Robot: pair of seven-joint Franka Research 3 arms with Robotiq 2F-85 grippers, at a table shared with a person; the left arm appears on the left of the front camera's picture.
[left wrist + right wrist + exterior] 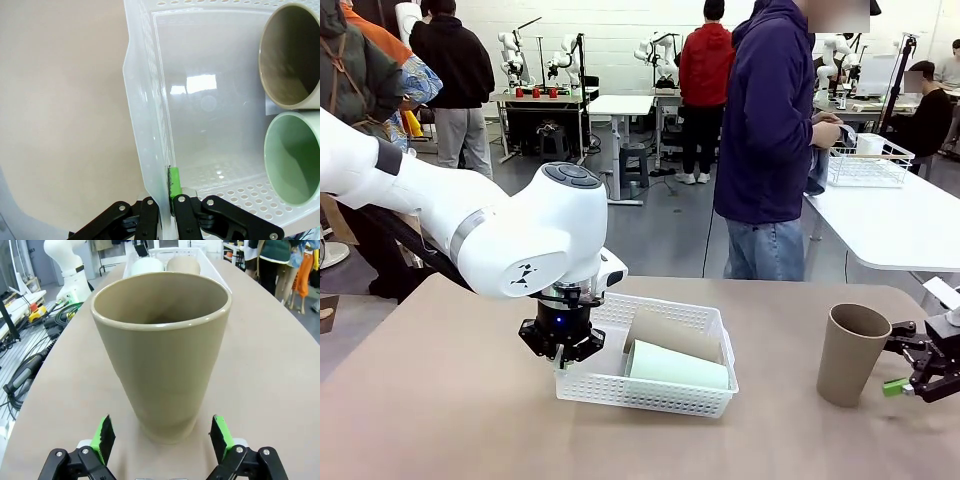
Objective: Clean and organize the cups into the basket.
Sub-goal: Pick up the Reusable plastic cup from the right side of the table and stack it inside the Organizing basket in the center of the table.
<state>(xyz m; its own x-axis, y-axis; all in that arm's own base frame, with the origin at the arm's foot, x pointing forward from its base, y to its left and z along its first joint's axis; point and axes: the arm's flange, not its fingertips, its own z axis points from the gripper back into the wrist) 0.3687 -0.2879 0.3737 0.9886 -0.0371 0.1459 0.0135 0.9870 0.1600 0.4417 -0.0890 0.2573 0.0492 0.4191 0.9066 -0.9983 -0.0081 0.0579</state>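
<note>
Basket wall between left jaws

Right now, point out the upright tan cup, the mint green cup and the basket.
upright tan cup (pixel 850 360), front view, its outer wall.
mint green cup (pixel 678 366), front view, its side.
white lattice basket (pixel 640 392), front view, near wall.

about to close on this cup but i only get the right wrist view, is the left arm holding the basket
Observer: Yes, the left gripper is shut on the basket's left end wall.
Operator: any room in it
Observer: Its left part is bare; a mint cup and a tan cup lie on their sides at the right end.
Operator: mouths facing where
Observer: Toward the left gripper.
</note>
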